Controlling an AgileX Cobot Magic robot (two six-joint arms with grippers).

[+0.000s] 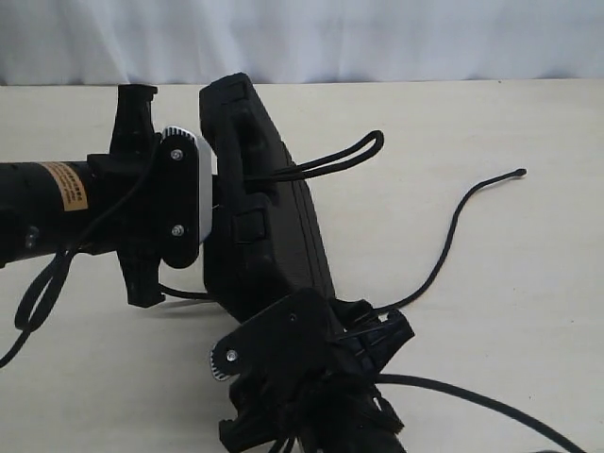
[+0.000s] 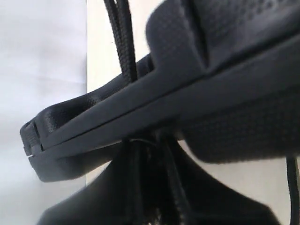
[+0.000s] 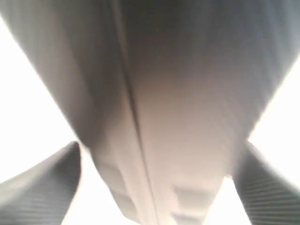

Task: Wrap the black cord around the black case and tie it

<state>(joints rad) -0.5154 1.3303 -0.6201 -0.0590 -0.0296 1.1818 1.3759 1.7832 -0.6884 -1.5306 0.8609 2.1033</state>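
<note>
The black case (image 1: 269, 236) is held tilted above the table. A doubled loop of the black cord (image 1: 354, 154) lies over its upper side, and a single tail (image 1: 453, 226) snakes away to the right. My left gripper (image 1: 209, 203) grips the case's left side; in the left wrist view its fingers (image 2: 140, 187) stand together under the case (image 2: 211, 89), with cord strands (image 2: 123, 42) running between them and over the case. My right gripper (image 1: 311, 321) is opening at the near end; the case (image 3: 178, 93) fills the gap between its fingertips (image 3: 72, 147).
A beige table (image 1: 491, 311) runs back to a white curtain (image 1: 377, 38). A looped arm cable (image 1: 42, 283) hangs at the left, and another cable (image 1: 491, 401) crosses the front right. The cord's knotted tip (image 1: 520, 173) lies at the right.
</note>
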